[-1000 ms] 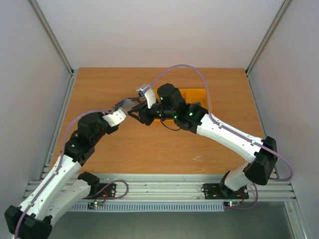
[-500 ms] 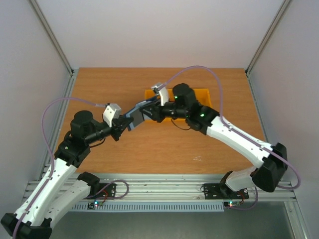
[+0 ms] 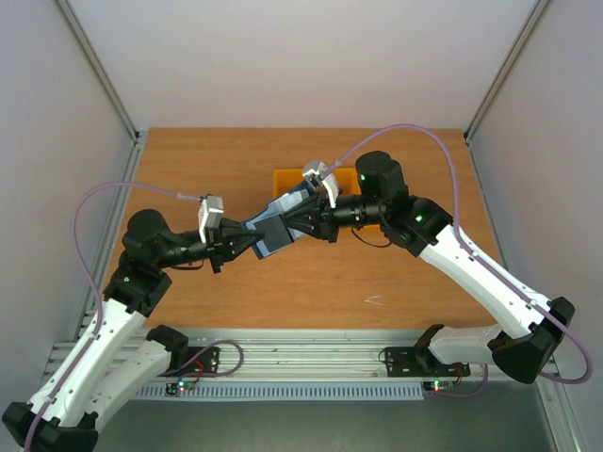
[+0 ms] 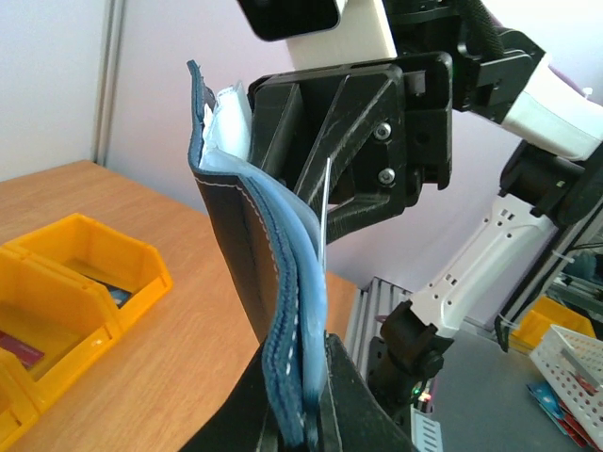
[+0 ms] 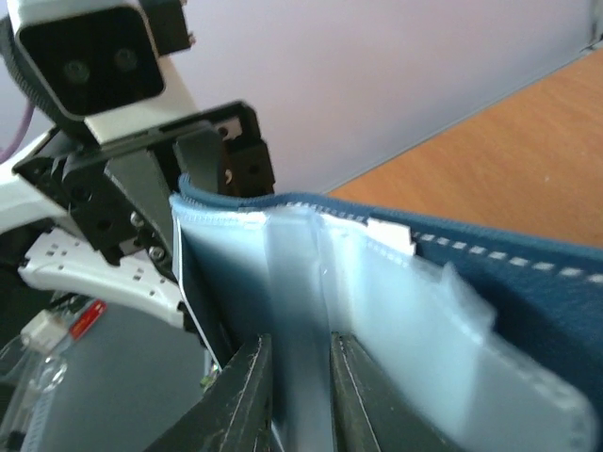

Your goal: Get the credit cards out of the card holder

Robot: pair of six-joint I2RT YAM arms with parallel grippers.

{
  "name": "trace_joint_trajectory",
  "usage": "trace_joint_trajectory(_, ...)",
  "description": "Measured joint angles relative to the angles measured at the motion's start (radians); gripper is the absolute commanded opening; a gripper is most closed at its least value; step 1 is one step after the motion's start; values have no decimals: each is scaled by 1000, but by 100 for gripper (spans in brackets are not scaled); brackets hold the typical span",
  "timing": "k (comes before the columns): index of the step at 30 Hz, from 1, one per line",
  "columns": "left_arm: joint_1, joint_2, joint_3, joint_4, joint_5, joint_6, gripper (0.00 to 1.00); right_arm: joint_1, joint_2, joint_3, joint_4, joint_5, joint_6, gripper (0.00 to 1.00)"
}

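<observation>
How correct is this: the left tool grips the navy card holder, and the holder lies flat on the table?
Not quite. The left tool does grip the card holder, but the holder does not lie flat on the table: it stands upright in the air above it, as the left wrist view shows.

card holder between left end effector and right end effector, bins behind
</observation>
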Motion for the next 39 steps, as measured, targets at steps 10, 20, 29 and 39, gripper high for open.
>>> trace_joint_trajectory(10,-5,11,-7,34,76,-26,0,-5,-13,27,-140,-99,-92,32)
trace_joint_trajectory(20,-4,20,-8,85,92,-33,0,1,-24,90,-278,-131,-175,47)
trace_joint_trajectory(29,-4,23,-8,105,91,-40,0,1,-14,85,-235,-121,-156,21)
trace_joint_trajectory(39,2,23,-11,105,76,-44,7,1,11,73,-168,-133,-123,1)
